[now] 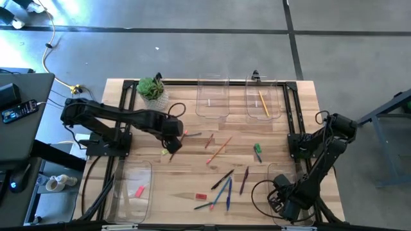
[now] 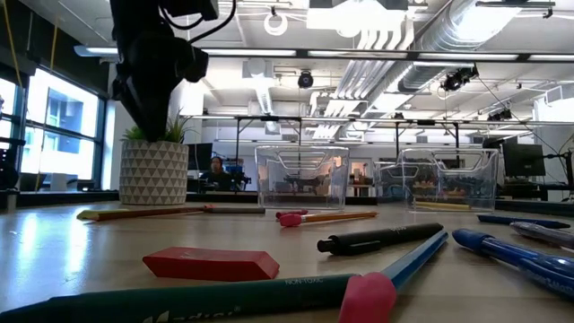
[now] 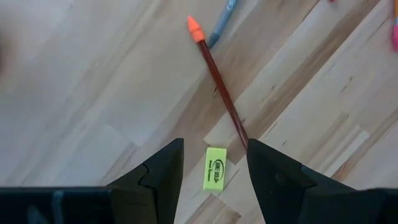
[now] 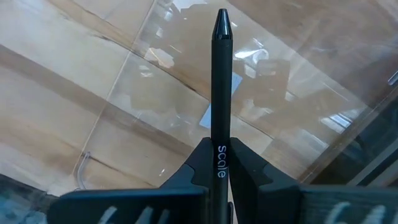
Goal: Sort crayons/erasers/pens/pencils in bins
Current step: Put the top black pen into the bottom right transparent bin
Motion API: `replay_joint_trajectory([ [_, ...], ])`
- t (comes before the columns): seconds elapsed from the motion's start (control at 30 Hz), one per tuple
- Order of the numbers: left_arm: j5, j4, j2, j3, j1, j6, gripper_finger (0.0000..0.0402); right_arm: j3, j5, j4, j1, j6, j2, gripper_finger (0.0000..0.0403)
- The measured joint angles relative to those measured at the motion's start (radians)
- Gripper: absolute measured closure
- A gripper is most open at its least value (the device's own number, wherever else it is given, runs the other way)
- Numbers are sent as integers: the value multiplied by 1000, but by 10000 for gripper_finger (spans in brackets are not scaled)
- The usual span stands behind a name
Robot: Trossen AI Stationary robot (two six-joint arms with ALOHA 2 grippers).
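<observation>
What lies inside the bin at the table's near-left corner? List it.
In the near-left bin, one small pink eraser lies on the floor. Nothing else shows; the bin is clear, so little is hidden.

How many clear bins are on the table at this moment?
4: two bins side by side at the far edge, far left bin and far right bin, a near-left bin, and a near-right bin largely hidden under the right arm.

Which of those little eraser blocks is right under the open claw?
The yellow-green eraser, lying flat on the wood between the open left gripper's fingers, beside a red-brown pencil. The red eraser lies far off.
</observation>
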Motion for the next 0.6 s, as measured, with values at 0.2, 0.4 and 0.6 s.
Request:
replay_joint_trajectory([
  [0.2, 2, 4, 35, 0, -27, -26, 238, 0, 0, 3, 0, 0, 0, 391],
  [0.4, 22, 52, 67, 0, -50, -41, 238, 0, 0, 5, -5, -1, 0, 388],
  [0.6, 38, 174, 70, 0, -56, -53, 238, 0, 1, 8, -5, 0, 0, 341],
])
